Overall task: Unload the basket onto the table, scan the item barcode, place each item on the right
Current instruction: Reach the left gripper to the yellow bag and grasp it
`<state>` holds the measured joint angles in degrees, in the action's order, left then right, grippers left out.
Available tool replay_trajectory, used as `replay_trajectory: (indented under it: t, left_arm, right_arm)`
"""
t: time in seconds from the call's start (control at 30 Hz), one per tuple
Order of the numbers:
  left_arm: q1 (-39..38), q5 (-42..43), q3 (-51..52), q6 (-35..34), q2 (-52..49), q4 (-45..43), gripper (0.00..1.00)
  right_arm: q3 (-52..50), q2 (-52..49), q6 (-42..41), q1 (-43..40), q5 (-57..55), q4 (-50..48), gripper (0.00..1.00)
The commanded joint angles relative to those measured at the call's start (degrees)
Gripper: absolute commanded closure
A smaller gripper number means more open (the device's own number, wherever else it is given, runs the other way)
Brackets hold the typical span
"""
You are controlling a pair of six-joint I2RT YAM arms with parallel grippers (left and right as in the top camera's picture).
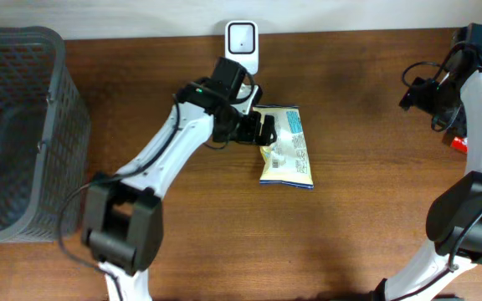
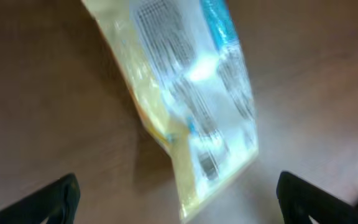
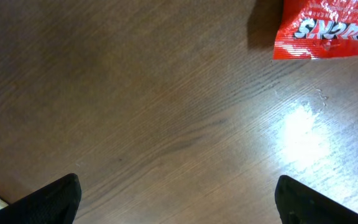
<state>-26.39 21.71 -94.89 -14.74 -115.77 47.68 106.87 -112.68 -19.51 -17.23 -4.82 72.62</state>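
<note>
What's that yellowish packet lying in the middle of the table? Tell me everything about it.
A glossy yellow and white plastic packet with a light blue stripe and small print, too blurred to read. It lies flat on the brown wooden table, slightly slanted. The left pincer hangs open over its far end, not gripping it.

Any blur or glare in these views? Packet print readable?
Left wrist: yellow packet motion-blurred with a glare patch, print unreadable. Right wrist: sharp, bright glare on the table, red packet cropped at the top. Overhead: sharp except for the motion-blurred left arm, evenly lit.
</note>
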Motion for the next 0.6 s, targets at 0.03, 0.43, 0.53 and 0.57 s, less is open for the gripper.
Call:
replay_trajectory:
  t: [0.03, 0.43, 0.53, 0.57]
  left_arm:
    - [0.4, -0.5, 0.3, -3.7, -9.5, -10.1, 0.01]
    - [-0.8, 2.9, 0.3, -9.6, -15.0, -17.1, 0.99]
    - [-0.2, 2.9, -2.4, -7.6, -14.6, -15.1, 1.00]
    - [0.5, 1.6, -4.4, -7.4, -14.0, -12.2, 1.00]
  right_arm:
    - [0.1, 0.8, -0.5, -0.1, 0.1, 0.0, 0.01]
    - [0.1, 0.8, -0.5, -0.1, 0.1, 0.0, 0.01]
    - [0.1, 0.8, -0.5, -0.1, 0.1, 0.0, 0.01]
    - [0.1, 0.8, -0.5, -0.1, 0.1, 0.0, 0.01]
